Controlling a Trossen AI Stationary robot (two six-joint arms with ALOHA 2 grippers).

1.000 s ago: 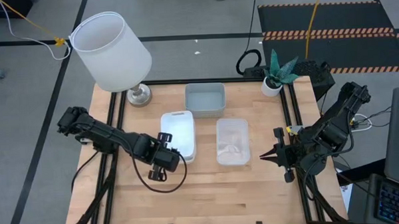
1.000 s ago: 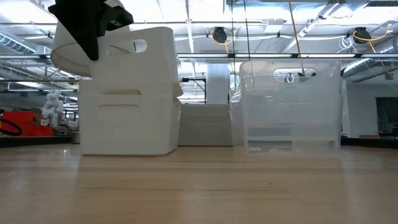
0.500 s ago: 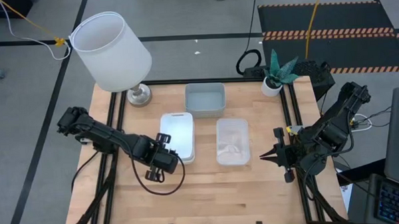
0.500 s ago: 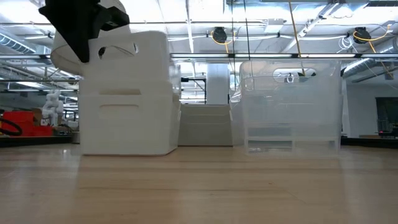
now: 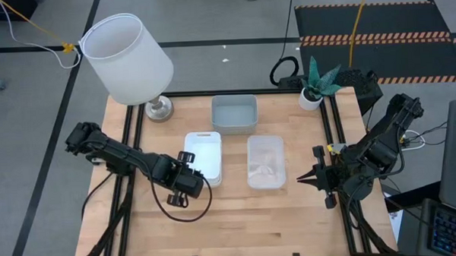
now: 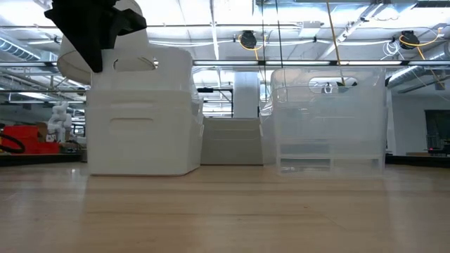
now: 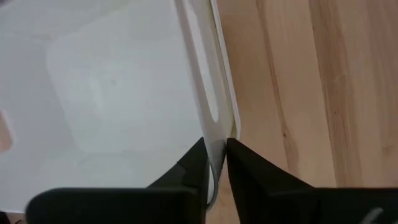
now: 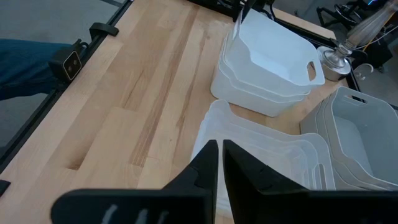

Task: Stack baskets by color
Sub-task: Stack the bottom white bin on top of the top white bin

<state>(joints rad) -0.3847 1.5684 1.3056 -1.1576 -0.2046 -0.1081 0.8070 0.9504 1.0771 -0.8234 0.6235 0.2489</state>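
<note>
Sitting at the middle of the table [image 5: 292, 232], the white stack [image 5: 203, 157] runs its long axis front-to-back, w/ the top white basket nested down into the ones under it; in the low view the stack [image 6: 144, 112] looks square and level. Its front left corner is where the left gripper [image 5: 190, 179] is: the left wrist view shows the basket's thin rim wall [image 7: 208, 93] passing straight btwn the two dark fingers [image 7: 189, 171], which sit close on either side of it. Whether they actually clamp the wall or stand just off it can't be told, so it reads as a pinch at or near letting go. Judging by that, the coming move turns on this one relation: the wall lies in the gap, so the gripper must lift up and back toward the left arm's side, not sideways, or it drags the stack askew. Just right of the white stack is the clear stack [image 5: 266, 162], same long axis, apart from it; behind both, nearer the lamp [image 5: 127, 59], is the grey-blue stack [image 5: 234, 113]. Right gripper [image 5: 304, 178] waits w/ fingers pressed together near the table's right edge, pointing at the clear stack and holding nothing. All three colours look sorted, so little seems left to do.
</note>
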